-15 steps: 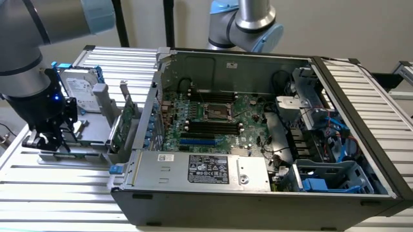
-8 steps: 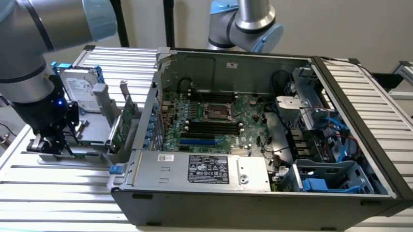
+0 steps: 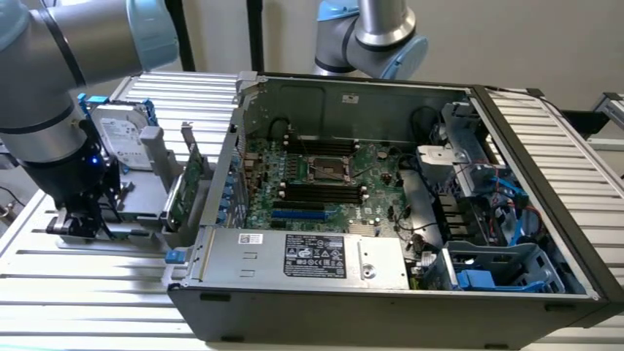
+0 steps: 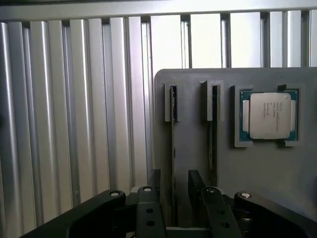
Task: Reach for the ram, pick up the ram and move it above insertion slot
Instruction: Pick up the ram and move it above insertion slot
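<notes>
Your claw points down with its two dark fingers parted, not clamped on anything. Between them runs the ram, a thin stick standing on its long edge. It sits closer to one finger, with a visible gap to the other. The ram rests in a groove of a grey holder. A second stick stands parallel in the next groove, just beside it. Further along the same holder, a square, blue-edged processor chip lies flat in a pocket. Under the holder is a ribbed metal table.

In the exterior view, your claw hangs low at the far left, over the holder. Near it stand a hard drive and a green expansion card. To the exterior view's right is the open computer case. The insertion slots show as long dark strips on its motherboard, well apart from the claw.
</notes>
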### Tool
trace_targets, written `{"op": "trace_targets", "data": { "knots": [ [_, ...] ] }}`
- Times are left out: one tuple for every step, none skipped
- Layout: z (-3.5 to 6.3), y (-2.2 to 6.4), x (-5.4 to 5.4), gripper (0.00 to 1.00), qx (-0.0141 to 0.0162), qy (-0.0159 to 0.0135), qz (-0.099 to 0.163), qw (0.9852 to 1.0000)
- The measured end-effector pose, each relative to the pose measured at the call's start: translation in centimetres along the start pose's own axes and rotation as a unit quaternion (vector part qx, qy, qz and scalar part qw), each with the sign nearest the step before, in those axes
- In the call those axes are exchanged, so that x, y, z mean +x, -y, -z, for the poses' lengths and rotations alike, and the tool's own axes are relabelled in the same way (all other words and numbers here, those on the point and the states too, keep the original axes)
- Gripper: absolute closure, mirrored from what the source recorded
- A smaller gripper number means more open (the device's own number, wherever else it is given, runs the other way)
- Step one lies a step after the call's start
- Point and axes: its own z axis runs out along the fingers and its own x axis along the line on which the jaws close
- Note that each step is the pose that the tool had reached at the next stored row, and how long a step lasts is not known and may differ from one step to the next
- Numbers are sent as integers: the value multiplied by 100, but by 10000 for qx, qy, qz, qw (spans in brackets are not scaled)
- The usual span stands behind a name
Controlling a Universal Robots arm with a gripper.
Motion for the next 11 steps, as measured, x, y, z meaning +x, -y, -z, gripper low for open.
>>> {"op": "trace_targets", "data": {
  "knots": [
    [-10, -1, 0, 64, 0, 1, 20, 10000],
    [-19, -2, 0, 64, -1, 2, 35, 10000],
    [-27, -3, 0, 64, 0, 3, 46, 10000],
    [-34, -3, 0, 64, 0, 3, 53, 10000],
    [-41, -3, 0, 64, 0, 3, 57, 10000],
    [-49, -3, 0, 64, 0, 3, 59, 10000],
    [-57, -4, 0, 64, 0, 3, 61, 10000],
    [-67, -4, 0, 64, 0, 3, 62, 10000],
    [-74, -5, 0, 64, -1, 3, 62, 10000],
    [-82, -6, 0, 64, -1, 2, 63, 10000],
    [-89, -7, 0, 64, -1, 3, 64, 10000]
  ]
}}
